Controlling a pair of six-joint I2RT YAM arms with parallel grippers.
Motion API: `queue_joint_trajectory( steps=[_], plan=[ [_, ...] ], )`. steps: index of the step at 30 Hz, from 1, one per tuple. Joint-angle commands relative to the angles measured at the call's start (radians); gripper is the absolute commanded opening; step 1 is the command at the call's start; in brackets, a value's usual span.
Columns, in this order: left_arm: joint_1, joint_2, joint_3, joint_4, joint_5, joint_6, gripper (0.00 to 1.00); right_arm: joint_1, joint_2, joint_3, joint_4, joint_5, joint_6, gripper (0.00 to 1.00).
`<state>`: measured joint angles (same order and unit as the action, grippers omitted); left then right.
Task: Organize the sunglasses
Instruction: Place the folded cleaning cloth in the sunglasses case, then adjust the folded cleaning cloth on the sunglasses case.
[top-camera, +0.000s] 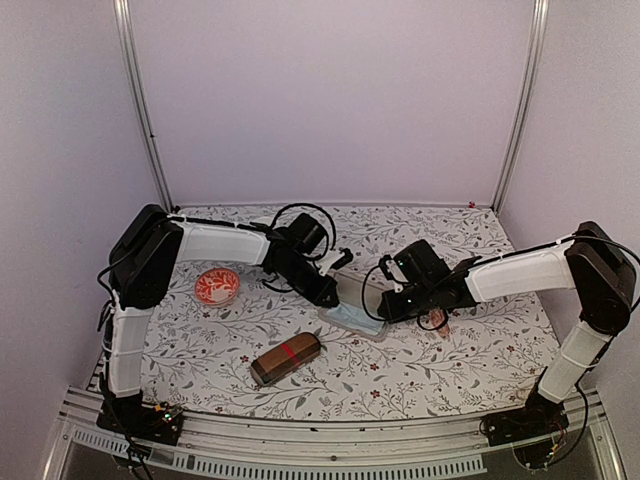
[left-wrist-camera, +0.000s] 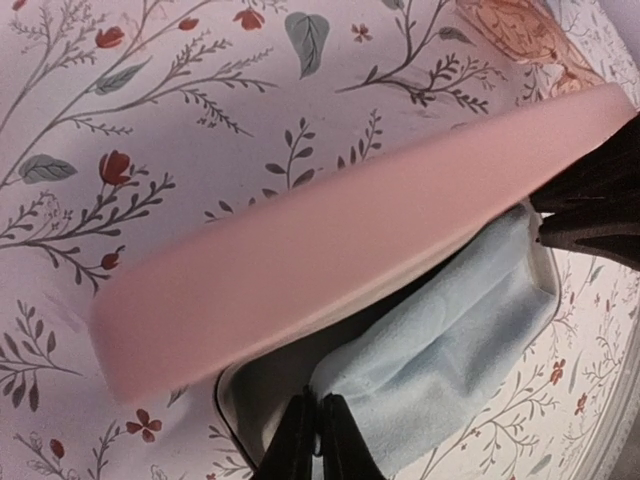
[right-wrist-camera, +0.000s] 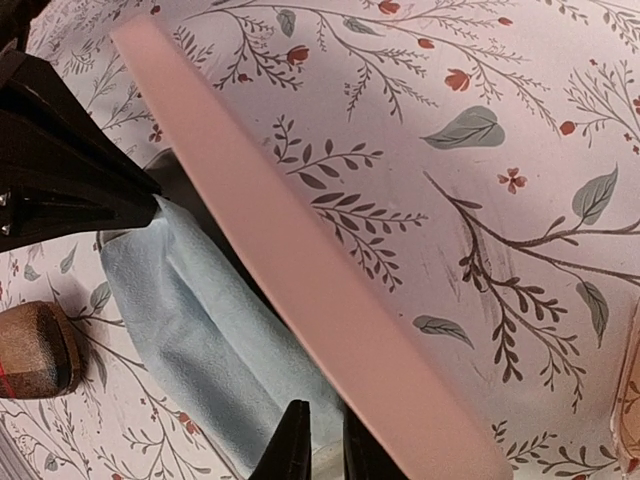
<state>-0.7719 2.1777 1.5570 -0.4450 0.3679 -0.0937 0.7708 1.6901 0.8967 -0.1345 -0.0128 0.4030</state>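
Where the two arms meet, top view: a pink case (top-camera: 328, 316) lies open on the floral table (top-camera: 400, 385), with the left tool (top-camera: 330, 298) and right tool (top-camera: 386, 312) at its two ends.
Sunglasses, top view: the pinkish-tan sunglasses (top-camera: 437, 322) lie on the table just beside the case, partly under the right arm. The black wire pair cannot be made out.
Other things, top view: a brown red-banded case (top-camera: 285, 358) lies nearer the arm bases, and a red patterned bowl (top-camera: 217, 286) sits to the left.
Left wrist view, tool: the fingertips are nearly together at the case rim, with nothing seen between them.
Left wrist view, case: the smooth matte pink lid (left-wrist-camera: 330, 260) stands up, and a soft, napped blue cloth (left-wrist-camera: 450, 350) is rumpled inside.
Right wrist view, tool: the fingers are slightly apart at the rim beside the lid. Whether they pinch it cannot be told.
Handling, a judgement: the frame looks light, thin, stiff and breakable, and the lenses slick and easily scratched. It is best taken by the bridge or by a temple near the hinge.
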Motion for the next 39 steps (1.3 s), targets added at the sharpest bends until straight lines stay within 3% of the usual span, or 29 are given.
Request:
queue_joint_trajectory(
  steps=[1,20,39],
  plan=[
    [0.005,-0.007,0.018,0.029,0.004,-0.011,0.08,-0.007,-0.032,0.018,-0.019,0.003,-0.004,0.14],
    [-0.027,-0.146,-0.115,0.110,-0.063,-0.060,0.28,0.049,-0.031,-0.004,0.060,-0.094,-0.007,0.15],
    [-0.083,-0.101,-0.225,0.272,-0.007,-0.145,0.24,0.085,0.077,-0.023,0.086,-0.140,0.025,0.06]
  ],
)
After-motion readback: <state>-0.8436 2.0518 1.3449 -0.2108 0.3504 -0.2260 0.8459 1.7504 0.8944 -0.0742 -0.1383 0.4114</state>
